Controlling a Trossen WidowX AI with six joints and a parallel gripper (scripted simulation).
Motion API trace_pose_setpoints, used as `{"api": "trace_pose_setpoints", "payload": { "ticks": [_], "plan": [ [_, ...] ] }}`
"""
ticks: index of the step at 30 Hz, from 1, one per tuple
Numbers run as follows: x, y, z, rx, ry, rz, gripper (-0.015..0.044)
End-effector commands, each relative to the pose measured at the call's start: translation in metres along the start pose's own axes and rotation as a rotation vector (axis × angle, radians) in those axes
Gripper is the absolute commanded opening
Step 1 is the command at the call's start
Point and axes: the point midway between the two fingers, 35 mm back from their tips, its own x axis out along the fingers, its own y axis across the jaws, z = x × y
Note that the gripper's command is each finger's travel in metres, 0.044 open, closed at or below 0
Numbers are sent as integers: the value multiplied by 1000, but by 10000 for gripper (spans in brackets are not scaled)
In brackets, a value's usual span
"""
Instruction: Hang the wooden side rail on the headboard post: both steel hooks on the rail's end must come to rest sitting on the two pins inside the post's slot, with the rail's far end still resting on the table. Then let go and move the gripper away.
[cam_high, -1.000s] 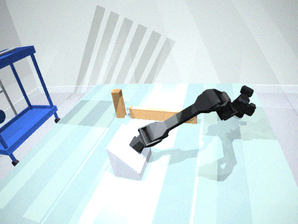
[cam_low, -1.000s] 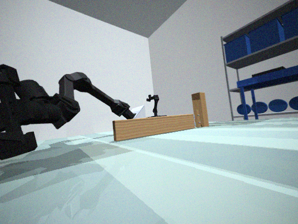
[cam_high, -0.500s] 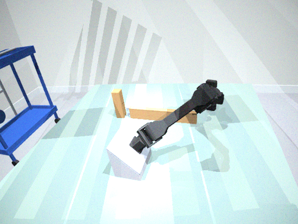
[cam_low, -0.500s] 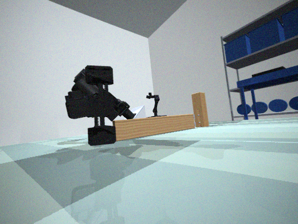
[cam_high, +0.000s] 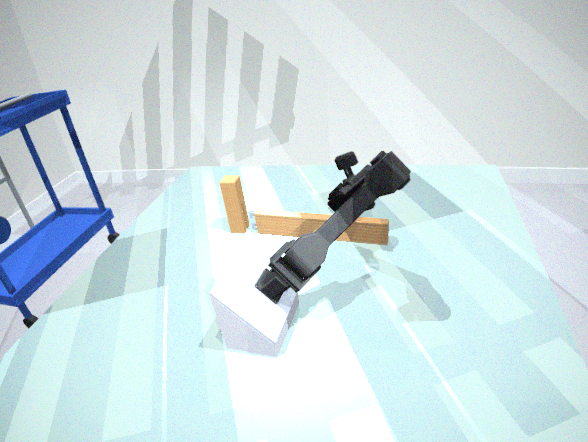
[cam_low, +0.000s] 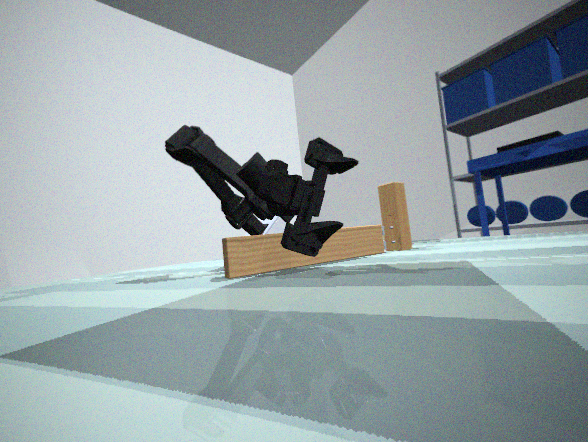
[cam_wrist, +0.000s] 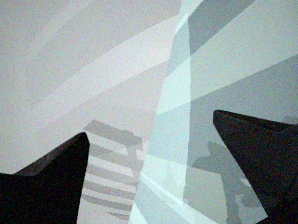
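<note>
The wooden post (cam_high: 234, 204) (cam_low: 394, 205) stands upright on the table. The wooden side rail (cam_high: 280, 224) (cam_low: 250, 255) lies on edge, one end just short of the post's lower slot and the far end on the table. A small steel part (cam_low: 392, 236) shows between rail and post; I cannot make out the hooks or pins. My gripper (cam_high: 345, 180) (cam_low: 320, 197) (cam_wrist: 152, 127) is open wide and empty. It hovers near the rail's middle, apart from it. The wrist view shows only my two fingertips, the table and the wall.
My arm reaches across the rail from a white wedge-shaped base (cam_high: 250, 320). A blue cart (cam_high: 55, 220) stands off the table to the left. A grey shelf rack with blue bins (cam_low: 500, 100) stands by the wall beyond the post.
</note>
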Motion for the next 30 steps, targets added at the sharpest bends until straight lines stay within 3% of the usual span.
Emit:
{"api": "trace_pose_setpoints", "payload": {
  "ticks": [1,10,19,27,30],
  "plan": [
    [-15,13,-41,-98,77,8,440],
    [-73,60,-134,-413,261,118,440],
    [-159,86,-206,-785,420,279,440],
    [-252,79,-244,-1189,545,483,440],
    [-269,76,-247,-1268,560,528,440]
  ]
}}
